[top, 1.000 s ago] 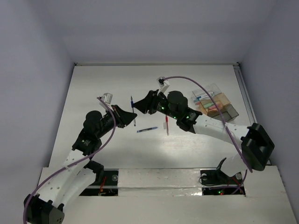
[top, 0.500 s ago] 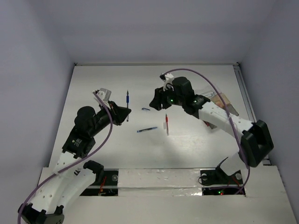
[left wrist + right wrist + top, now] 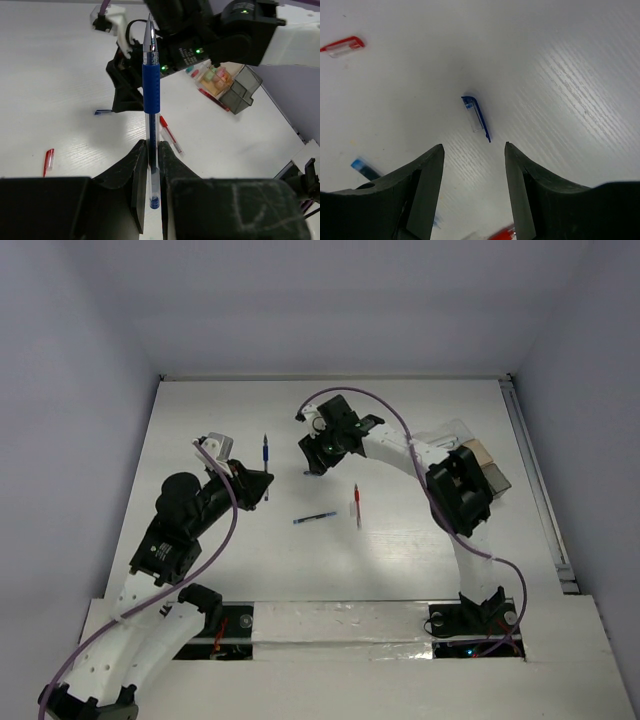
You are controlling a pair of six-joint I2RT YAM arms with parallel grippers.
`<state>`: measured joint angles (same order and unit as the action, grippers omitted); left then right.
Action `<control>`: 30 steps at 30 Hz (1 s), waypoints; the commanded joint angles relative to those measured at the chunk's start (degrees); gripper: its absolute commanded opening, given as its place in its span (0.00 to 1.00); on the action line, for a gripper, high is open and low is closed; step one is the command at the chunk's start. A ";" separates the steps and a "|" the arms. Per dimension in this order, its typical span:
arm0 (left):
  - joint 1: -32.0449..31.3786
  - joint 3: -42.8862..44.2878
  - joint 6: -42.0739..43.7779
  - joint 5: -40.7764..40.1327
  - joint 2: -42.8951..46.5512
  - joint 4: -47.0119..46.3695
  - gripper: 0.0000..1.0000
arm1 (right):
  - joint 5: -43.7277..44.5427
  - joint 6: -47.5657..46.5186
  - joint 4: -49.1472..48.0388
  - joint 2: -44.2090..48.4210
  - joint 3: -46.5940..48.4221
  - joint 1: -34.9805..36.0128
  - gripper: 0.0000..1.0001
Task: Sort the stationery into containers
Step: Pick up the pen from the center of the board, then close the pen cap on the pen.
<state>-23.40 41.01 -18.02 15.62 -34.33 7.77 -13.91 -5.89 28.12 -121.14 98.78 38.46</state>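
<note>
The blue cap (image 3: pixel 476 119) lay flat near the middle of the desk (image 3: pixel 420 540), just ahead of the right gripper (image 3: pixel 472 147), the nearer one, jaws apart, its long axis roughly crosswise to their closing, while the left gripper (image 3: pixel 150 150) clamped an upright blue pen (image 3: pixel 151 85).

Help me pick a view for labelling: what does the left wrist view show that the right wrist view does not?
Only left wrist: the blue pen clamped in the left end effector, and the containers beyond. Only right wrist: the blue end of a second pen at lower left. Both: the right end effector standing open, plus the blue cap lying on the white table.
</note>
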 commanded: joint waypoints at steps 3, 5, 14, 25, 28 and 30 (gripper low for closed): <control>0.55 -0.14 0.79 0.38 0.66 -1.79 0.00 | 2.91 -4.74 8.00 -6.73 11.07 2.50 0.58; 0.55 -0.15 0.79 0.47 0.84 -1.79 0.00 | 4.41 -5.44 9.40 -9.63 14.24 3.20 0.59; 0.55 -0.06 0.88 0.29 0.84 -1.62 0.00 | 11.19 -5.89 10.90 -15.52 18.64 4.96 0.54; 0.55 -0.15 0.80 -0.24 0.66 -1.71 0.00 | 13.03 -2.90 9.24 -13.69 13.28 5.49 0.14; 1.07 -0.23 0.71 0.38 0.23 -1.88 0.00 | 12.69 -1.32 7.66 -12.37 11.79 5.49 0.03; 1.07 -0.32 0.62 0.99 -0.39 -1.97 0.00 | 13.55 1.13 2.94 -9.83 9.68 5.49 0.00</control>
<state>-22.74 40.84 -17.87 15.64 -34.44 7.79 -2.31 -7.94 33.93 -134.43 111.61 43.59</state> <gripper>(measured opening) 0.070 0.185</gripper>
